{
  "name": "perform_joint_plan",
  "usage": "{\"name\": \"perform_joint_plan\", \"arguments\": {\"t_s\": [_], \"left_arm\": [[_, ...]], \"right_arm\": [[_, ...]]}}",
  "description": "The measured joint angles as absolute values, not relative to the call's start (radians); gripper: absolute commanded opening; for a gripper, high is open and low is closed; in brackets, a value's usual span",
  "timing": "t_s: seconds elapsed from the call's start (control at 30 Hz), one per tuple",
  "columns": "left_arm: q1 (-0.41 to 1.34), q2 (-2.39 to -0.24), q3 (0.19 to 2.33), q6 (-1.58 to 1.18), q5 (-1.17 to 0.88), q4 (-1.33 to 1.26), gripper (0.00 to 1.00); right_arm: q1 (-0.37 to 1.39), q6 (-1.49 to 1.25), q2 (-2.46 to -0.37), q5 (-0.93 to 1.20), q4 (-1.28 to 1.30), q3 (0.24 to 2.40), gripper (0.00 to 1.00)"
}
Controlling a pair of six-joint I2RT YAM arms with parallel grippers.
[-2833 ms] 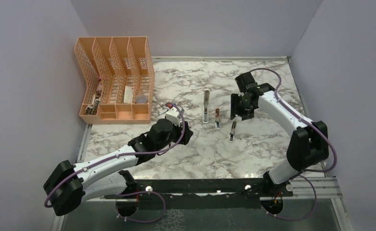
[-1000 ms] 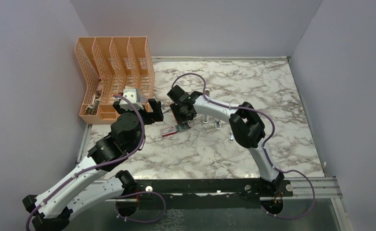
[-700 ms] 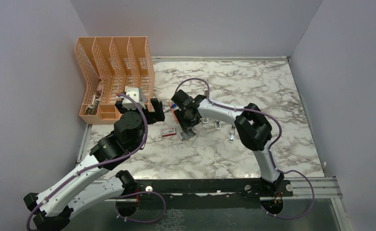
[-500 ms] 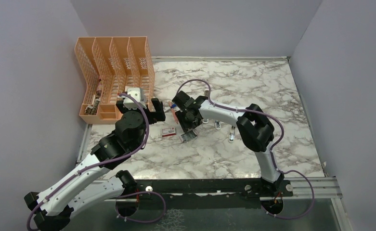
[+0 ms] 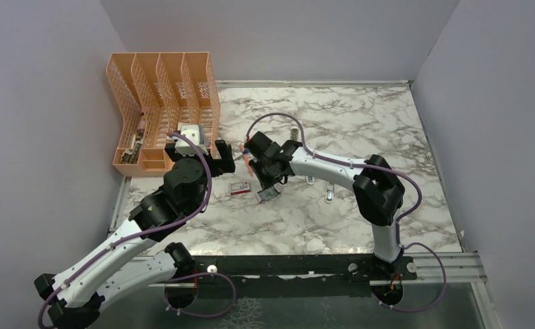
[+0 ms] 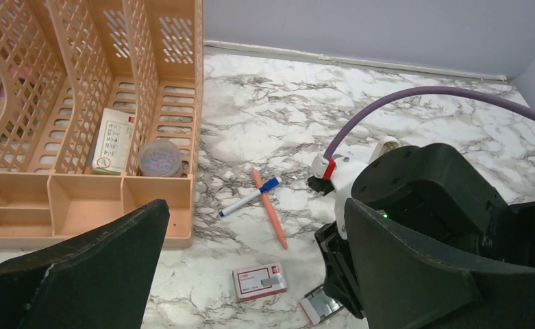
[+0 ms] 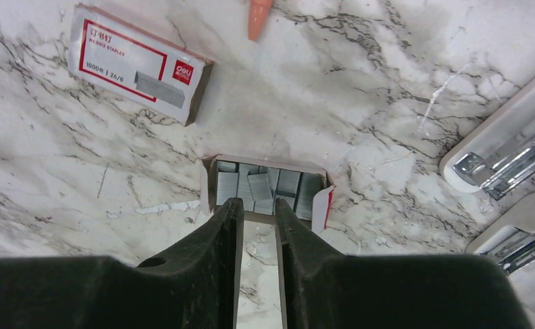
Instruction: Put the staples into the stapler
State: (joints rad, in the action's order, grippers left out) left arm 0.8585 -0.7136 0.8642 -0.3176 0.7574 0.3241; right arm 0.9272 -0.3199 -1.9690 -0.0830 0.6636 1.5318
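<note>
The staples point(image 7: 264, 186) are grey strips lying in an open red-and-white tray point(image 5: 267, 197) on the marble. Its printed sleeve point(image 7: 138, 65) lies to the left, apart from it. My right gripper point(image 7: 257, 205) reaches down to the tray's near end point(image 6: 319, 306); its jaws are nearly together with a narrow gap. Whether they pinch a strip I cannot tell. The white stapler point(image 7: 507, 147) shows its silver inside at the right, with a similar white piece point(image 7: 525, 229) below it. My left gripper point(image 6: 254, 229) is raised wide open in front of the organiser, pointing nearly level, holding nothing.
An orange mesh organiser point(image 5: 165, 116) stands at the back left with small items in its slots. An orange pen point(image 6: 270, 216) and a blue-capped marker point(image 6: 251, 197) lie crossed behind the sleeve. The right arm's purple cable point(image 6: 401, 103) arches over the middle.
The right arm swung in from the right, and the tray has come away from the sleeve and slid nearer. Its jaws have narrowed in the last half second. The left arm rose and moved aside, its jaws opening wide.
</note>
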Motion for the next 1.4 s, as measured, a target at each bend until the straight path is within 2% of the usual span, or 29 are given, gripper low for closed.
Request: {"name": "perform_joint_plan", "arguments": {"t_s": [1.03, 1.27, 1.4], "left_arm": [[0.859, -0.717, 0.863, -0.318, 0.757, 0.324, 0.99], [0.859, -0.719, 0.863, -0.318, 0.758, 0.324, 0.99], [0.859, -0.722, 0.862, -0.318, 0.758, 0.324, 0.99]], "right_arm": [[0.950, -0.270, -2.059, -0.073, 0.651, 1.529, 0.29], [0.950, -0.269, -2.061, -0.074, 0.648, 1.529, 0.21], [0.950, -0.272, -2.061, -0.076, 0.645, 1.529, 0.21]]}}
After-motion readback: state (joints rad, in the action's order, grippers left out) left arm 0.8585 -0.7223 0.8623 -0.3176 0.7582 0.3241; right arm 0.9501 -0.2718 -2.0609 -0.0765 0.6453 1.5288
